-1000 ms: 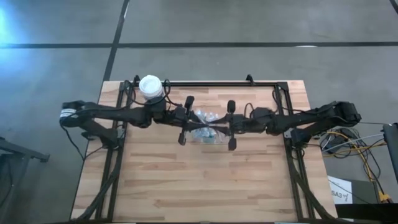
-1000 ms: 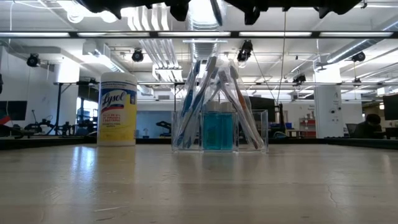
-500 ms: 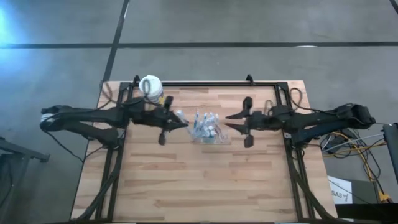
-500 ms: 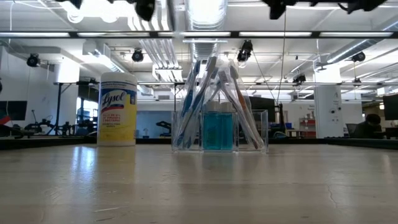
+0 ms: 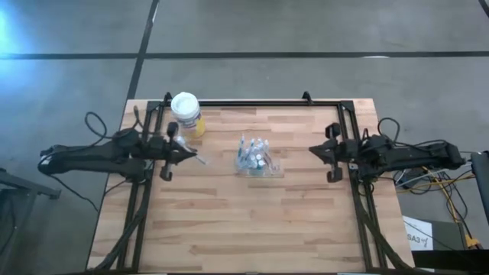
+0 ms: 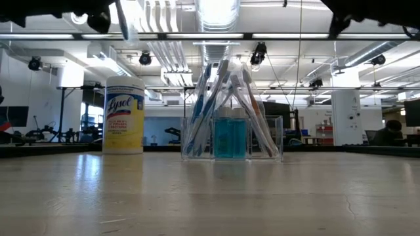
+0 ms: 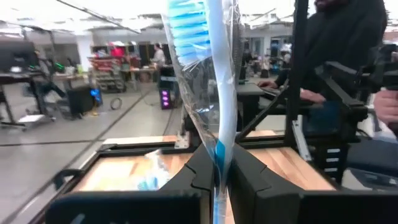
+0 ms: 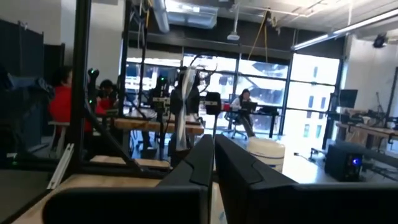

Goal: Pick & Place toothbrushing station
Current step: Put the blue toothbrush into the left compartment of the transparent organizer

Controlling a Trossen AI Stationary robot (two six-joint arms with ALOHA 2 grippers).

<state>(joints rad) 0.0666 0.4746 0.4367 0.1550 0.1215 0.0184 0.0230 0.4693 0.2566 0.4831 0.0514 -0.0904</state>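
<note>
I've drawn both arms back from the clear holder (image 5: 256, 160) at mid-tabletop. My left gripper (image 7: 216, 180) has its jaws clamped on a wrapped toothbrush (image 7: 214, 74), long axis tilted, well left of the holder. My right gripper (image 8: 213, 163), jaws closed and empty, waits well right.
</note>
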